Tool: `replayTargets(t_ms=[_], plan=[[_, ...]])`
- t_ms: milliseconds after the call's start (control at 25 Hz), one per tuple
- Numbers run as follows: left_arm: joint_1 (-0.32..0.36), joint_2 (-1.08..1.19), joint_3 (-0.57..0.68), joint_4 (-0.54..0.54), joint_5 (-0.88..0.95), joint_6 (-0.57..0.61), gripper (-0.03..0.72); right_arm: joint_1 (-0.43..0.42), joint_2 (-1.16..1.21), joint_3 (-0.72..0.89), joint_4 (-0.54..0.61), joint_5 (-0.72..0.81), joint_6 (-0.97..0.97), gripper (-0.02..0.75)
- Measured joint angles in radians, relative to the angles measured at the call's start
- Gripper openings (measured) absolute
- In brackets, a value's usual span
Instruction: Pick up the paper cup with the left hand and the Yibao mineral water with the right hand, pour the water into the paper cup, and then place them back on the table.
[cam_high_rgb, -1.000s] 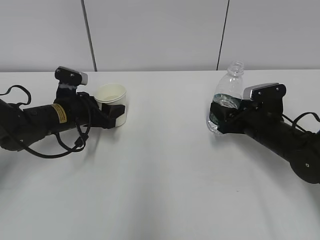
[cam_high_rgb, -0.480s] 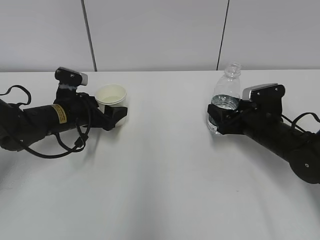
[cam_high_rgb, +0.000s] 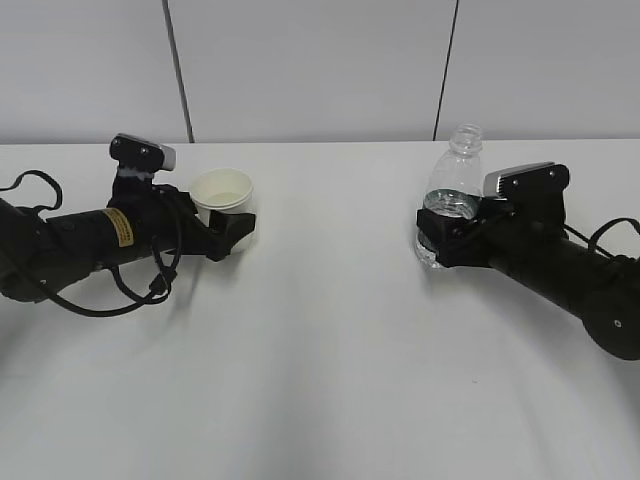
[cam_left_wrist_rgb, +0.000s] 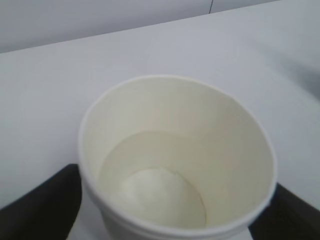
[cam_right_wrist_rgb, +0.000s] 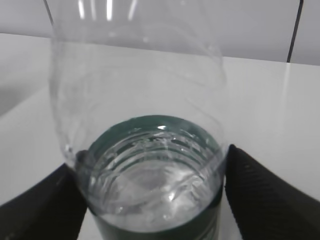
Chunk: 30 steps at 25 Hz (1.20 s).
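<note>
The paper cup (cam_high_rgb: 221, 190) stands upright on the white table (cam_high_rgb: 320, 350) at the left, and its inside fills the left wrist view (cam_left_wrist_rgb: 175, 165). My left gripper (cam_high_rgb: 228, 210) straddles it, open, with a black finger (cam_left_wrist_rgb: 40, 205) just outside the rim on each side. The Yibao mineral water (cam_high_rgb: 455, 175) stands upright at the right, capless, with a little water in it. My right gripper (cam_high_rgb: 437, 235) is shut on its green-labelled body (cam_right_wrist_rgb: 150, 200), one black finger (cam_right_wrist_rgb: 270, 200) pressed on each side. Its base rests at table level.
A grey panelled wall (cam_high_rgb: 320, 70) runs along the far table edge. Loose black cables (cam_high_rgb: 150, 285) hang from the left arm onto the table. Bare tabletop lies between the two arms and toward the front.
The cup stayed on the table and the left fingers spread off it. The bottle stayed upright.
</note>
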<state>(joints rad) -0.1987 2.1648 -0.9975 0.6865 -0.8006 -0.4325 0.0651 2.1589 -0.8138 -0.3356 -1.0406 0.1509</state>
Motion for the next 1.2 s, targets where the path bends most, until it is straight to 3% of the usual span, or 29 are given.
replayTargets(t_ms=[600, 760, 800, 840, 1200], plan=[[0.000, -0.014, 0.002, 0.000, -0.005, 0.000, 0.591, 0.000, -0.004, 0.000, -0.038, 0.009, -0.003, 0.552], [0.000, -0.014, 0.002, 0.000, -0.005, 0.000, 0.591, 0.000, -0.004, 0.000, -0.051, 0.009, -0.001, 0.579], [0.000, -0.014, 0.002, 0.000, -0.005, 0.000, 0.591, 0.000, -0.004, 0.000, -0.051, 0.011, 0.011, 0.643], [0.000, -0.014, 0.002, 0.000, -0.005, 0.000, 0.591, 0.000, -0.004, 0.000, -0.051, 0.012, 0.013, 0.655], [0.000, -0.014, 0.002, 0.000, -0.005, 0.000, 0.591, 0.000, -0.042, 0.000, -0.057, 0.019, 0.043, 0.671]])
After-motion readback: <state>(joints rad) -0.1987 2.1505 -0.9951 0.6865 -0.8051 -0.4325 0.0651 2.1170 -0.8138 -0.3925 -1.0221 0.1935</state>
